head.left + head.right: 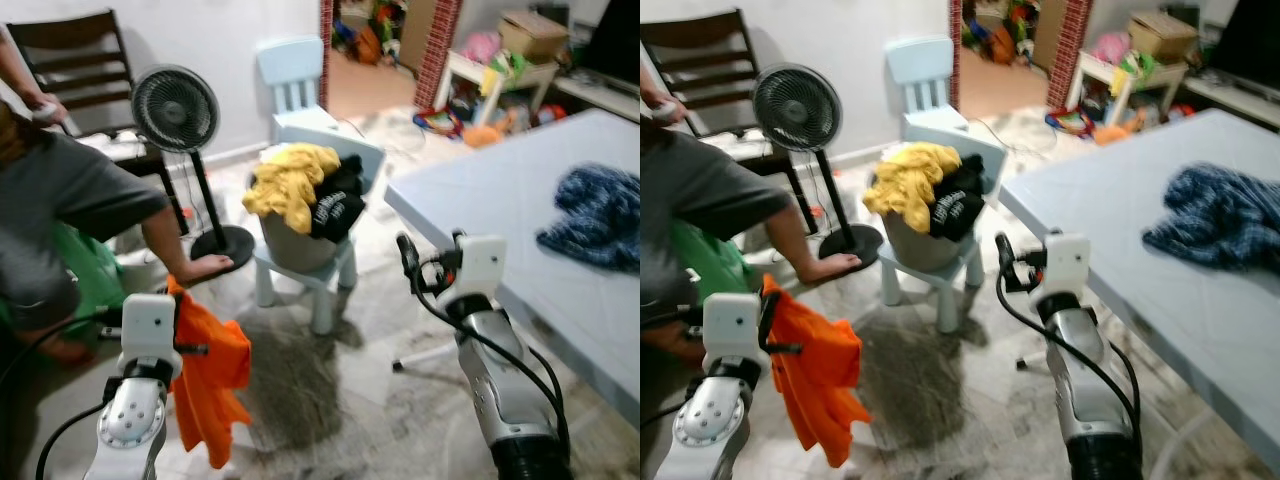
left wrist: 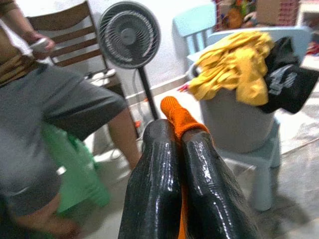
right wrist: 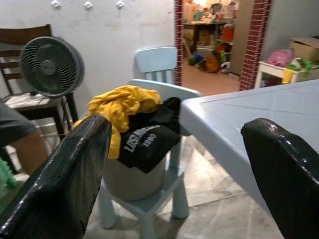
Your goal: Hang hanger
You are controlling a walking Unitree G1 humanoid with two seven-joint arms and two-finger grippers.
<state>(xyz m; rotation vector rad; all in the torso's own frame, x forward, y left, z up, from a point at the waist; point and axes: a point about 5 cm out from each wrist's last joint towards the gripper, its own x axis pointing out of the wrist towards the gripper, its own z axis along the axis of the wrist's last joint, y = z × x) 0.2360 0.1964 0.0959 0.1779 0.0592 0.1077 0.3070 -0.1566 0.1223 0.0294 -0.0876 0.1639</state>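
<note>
Hanger itself is hidden; the left pincer (image 2: 179, 144) is squeezed tight on the orange shirt (image 1: 210, 385), which dangles low near the floor. It could slip out. The right pincer (image 3: 174, 174) is wide apart, holding nothing.

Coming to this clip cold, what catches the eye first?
The orange garment dangling from the shut left claw, low on the robot's left, beside a seated person. Straight ahead, a grey tub heaped with yellow and black clothes sits on a pale blue chair. The right claw hangs open and empty by the table.
</note>
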